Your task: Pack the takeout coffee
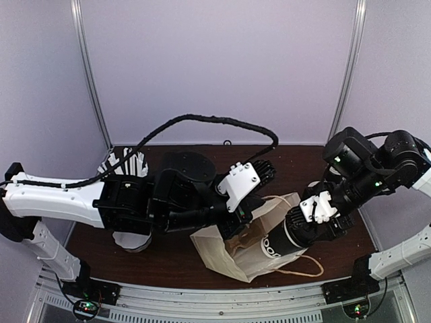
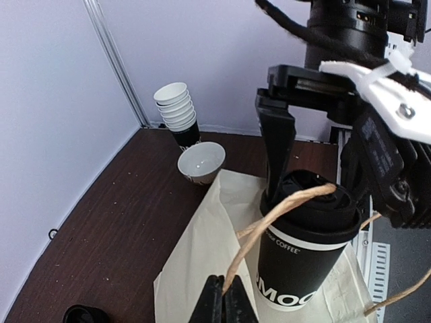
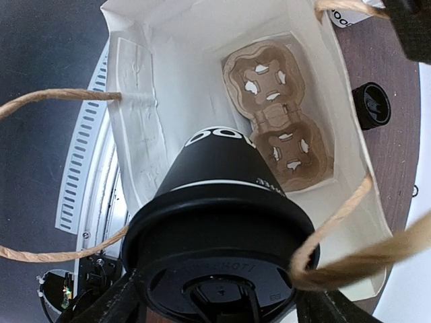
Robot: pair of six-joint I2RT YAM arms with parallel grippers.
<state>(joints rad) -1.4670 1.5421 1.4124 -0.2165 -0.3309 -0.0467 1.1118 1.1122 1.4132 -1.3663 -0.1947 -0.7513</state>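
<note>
Right wrist view: the camera looks straight down the takeout coffee, a dark cup with a black domed lid. The right tool is clamped on the cup's lid, one finger at each side. The cup's base sits in the open mouth of the paper bag. A cardboard cup carrier lies at the bottom of the bag, beyond the cup. The step in hand appears to be lowering the coffee into the bag. The next move likely calls for lining the base up with a carrier socket and keeping it clear of the loose handles.

Left wrist view: the left tool has its fingers pressed together on a twine handle of the bag, apparently holding the mouth open. The twine arcs across the front of the lidded cup. Far behind stand a stack of lidless cups and a single open cup on the dark table.

Top external view: both arms meet at the bag, which leans near the table's front edge, with the cup at its mouth.
</note>
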